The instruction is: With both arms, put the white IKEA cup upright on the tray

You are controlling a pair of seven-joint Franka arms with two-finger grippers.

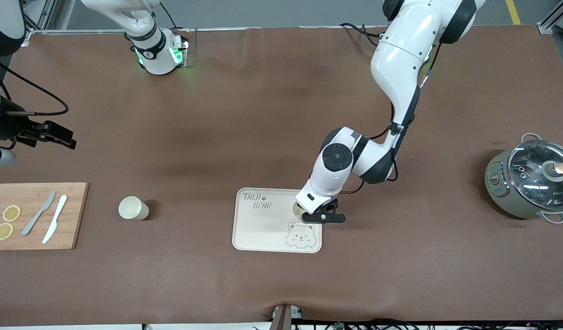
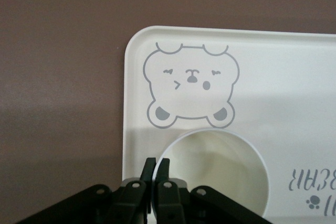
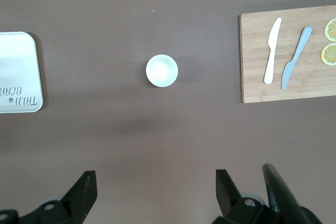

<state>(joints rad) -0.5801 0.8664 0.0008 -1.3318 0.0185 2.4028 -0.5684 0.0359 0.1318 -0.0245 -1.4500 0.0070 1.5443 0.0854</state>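
A white cup [image 2: 220, 169] stands upright on the cream tray [image 1: 263, 229], between the "TAIJI BEAR" lettering and the bear drawing; only a bit of its rim [image 1: 297, 208] shows in the front view. My left gripper [image 1: 304, 214] is low over the tray and shut on the cup's rim [image 2: 157, 169], one finger inside and one outside. A second white cup [image 1: 133, 208] stands on the table between the tray and the cutting board; it also shows in the right wrist view [image 3: 161, 70]. My right gripper [image 1: 63, 136] waits open and empty, high at the right arm's end [image 3: 155, 190].
A wooden cutting board [image 1: 34, 215] with two knives and two lemon slices lies at the right arm's end. A grey pot with a glass lid [image 1: 531, 178] stands at the left arm's end. The tray's edge shows in the right wrist view [image 3: 18, 72].
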